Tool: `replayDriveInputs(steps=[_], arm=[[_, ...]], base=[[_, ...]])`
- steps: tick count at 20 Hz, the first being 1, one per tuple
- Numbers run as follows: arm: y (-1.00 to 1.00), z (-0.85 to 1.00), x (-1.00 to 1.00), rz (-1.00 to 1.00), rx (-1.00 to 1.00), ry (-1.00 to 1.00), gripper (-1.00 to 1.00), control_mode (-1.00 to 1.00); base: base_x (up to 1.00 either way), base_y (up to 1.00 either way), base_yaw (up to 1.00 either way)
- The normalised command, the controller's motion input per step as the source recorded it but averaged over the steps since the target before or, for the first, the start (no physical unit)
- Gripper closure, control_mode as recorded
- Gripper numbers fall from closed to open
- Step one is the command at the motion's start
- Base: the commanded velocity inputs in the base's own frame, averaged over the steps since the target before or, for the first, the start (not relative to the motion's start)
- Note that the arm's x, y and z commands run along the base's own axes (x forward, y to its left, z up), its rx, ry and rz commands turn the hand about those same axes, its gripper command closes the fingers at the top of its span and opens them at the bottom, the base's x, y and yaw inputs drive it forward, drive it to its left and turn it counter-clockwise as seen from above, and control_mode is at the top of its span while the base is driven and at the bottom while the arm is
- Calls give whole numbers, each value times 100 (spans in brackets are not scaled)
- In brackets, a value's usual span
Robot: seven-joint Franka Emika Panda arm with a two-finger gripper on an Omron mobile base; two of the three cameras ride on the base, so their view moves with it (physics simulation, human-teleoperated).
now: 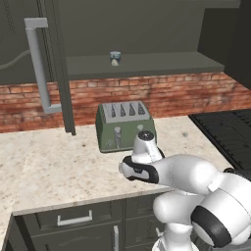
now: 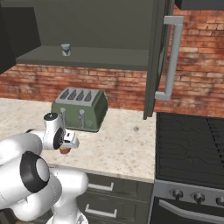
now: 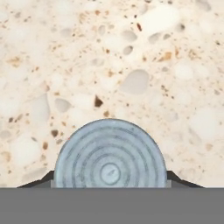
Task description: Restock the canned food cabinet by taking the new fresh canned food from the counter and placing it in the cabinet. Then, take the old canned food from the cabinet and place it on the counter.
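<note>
The new fresh canned food shows its ribbed grey lid between my fingertips in the hand view; a sliver of its red body peeks out under the hand. My gripper points straight down over the counter near its front edge, in front of the toaster, with both fingertips pressed against the can's sides. The old canned food, blue-grey with a pale label, stands upright on the shelf of the open cabinet.
A green toaster stands just behind my hand. Cabinet doors hang open on both sides, their bar handles jutting out. The black stovetop lies to the right, and dark drawers run below the counter.
</note>
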Motion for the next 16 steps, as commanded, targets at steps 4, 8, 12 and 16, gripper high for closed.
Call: replayDriveInputs(steps=[4, 8, 12, 16], arm=[[-1, 11, -13, 0, 0, -4, 100, -100], [-26, 81, -32, 0, 5, -27, 100, -100], [-68, 100, -38, 0, 8, -46, 100, -100], [-80, 100, -31, 0, 4, -51, 100, -100]], base=[[0, 0, 0], [0, 0, 0], [0, 0, 0], [0, 0, 0]])
